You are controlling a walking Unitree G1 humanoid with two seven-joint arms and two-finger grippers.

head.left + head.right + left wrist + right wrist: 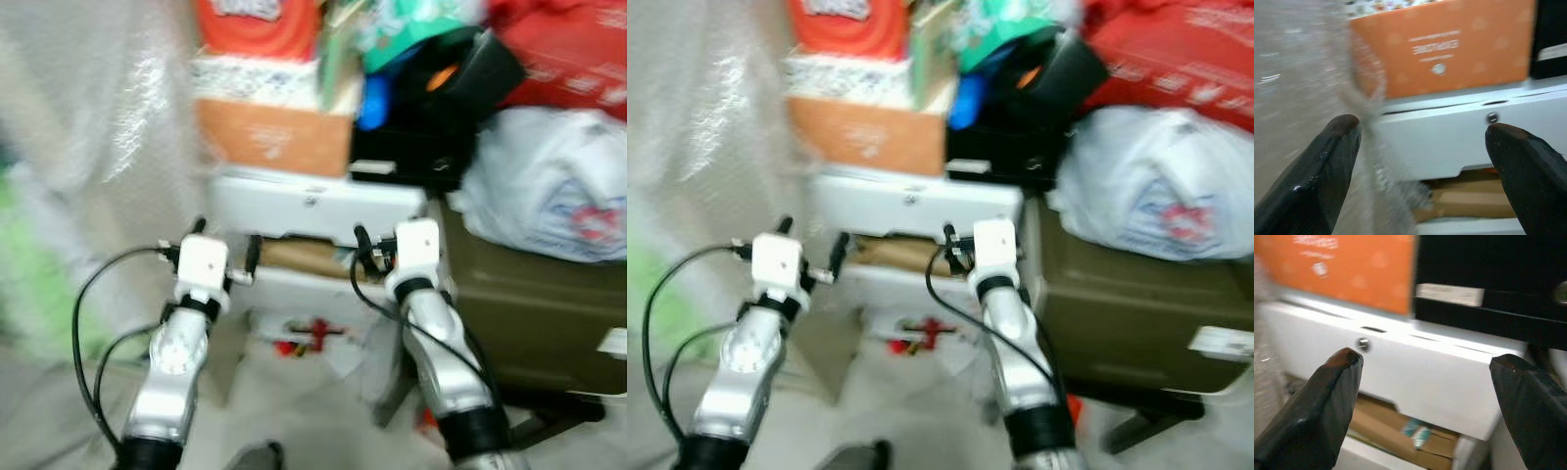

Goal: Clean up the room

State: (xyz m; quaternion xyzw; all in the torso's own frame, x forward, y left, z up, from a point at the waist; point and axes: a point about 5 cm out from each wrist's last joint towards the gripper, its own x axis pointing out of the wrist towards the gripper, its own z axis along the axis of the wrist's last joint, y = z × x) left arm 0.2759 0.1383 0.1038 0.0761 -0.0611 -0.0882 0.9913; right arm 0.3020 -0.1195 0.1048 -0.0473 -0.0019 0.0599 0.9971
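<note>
**Barely begun: both tools raised before a crowded stack**

Little of the clean-up can be judged as done. A large sheet of translucent plastic wrap [108,117] is hung or draped along the robot's left side, and a dark olive bin [534,313] is set on the right, with a white plastic bag [549,181] and red packaging [578,49] piled on it. Between them a white drawer unit [313,211] is stood, its front partly open over brown cardboard [309,257]. On the unit an orange box [274,137] is stacked beside a black box [411,157], with more clutter heaped above. On the floor [294,401] below, small red scraps [304,338] are left lying beside loose white paper; these are judged the likeliest things still to be picked up.

The left tool [1420,161] is held level with the drawer front, its fingers spread wide with nothing between them, the plastic wrap hanging just beside one fingertip. The right tool [1425,401] is likewise held apart and empty, facing the drawer front below the black box.

Open room is narrow: the wrap is close on the left, the bin close on the right, and only the floor strip under the arms is left free for reaching down. The head views are blurred, so finer detail cannot be told.
</note>
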